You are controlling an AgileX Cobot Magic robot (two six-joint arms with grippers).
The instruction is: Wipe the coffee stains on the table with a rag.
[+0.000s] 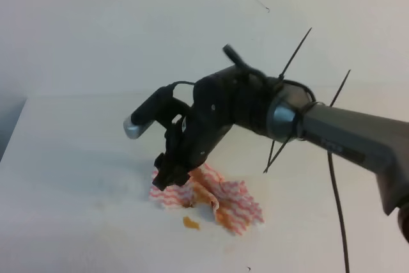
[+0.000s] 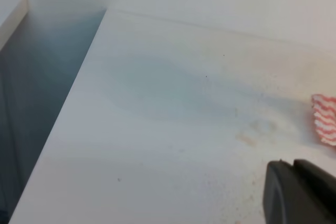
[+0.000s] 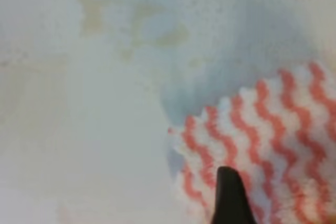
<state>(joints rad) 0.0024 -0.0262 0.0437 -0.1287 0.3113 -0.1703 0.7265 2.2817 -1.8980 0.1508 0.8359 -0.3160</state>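
White counter [image 1: 77, 177] filled nearly every view, its plain top marked with faint pale smudges and meeting a white wall [image 1: 128, 23] at the back. At the far left in the left wrist view, the counter's edge dropped away into a dim grey gap. Lower right in that same view, a dark piece of the left end effector [image 2: 299, 192] poked into the picture; whether it stood wide or narrow could not be told from so little of it.

Further right, in the high view, the right end effector [image 1: 171, 172] hung low over the left edge of the rag [image 1: 220, 202], the black arm [image 1: 345, 135] reaching in from the right side. The rag, pink-red and white in zigzag stripes with orange-brown staining along a crumpled fold, lay bunched on the counter. The right end effector was not gripping it: in the right wrist view 1 dark fingertip [image 3: 231, 198] stood over the cloth with nothing pinched, though the width of the opening could not be judged. Just in front of the rag, 1 small orange-brown spot of the coffee stains [image 1: 190, 223] remained on the counter. Pale tan traces showed on the surface left of the cloth in the right wrist view.
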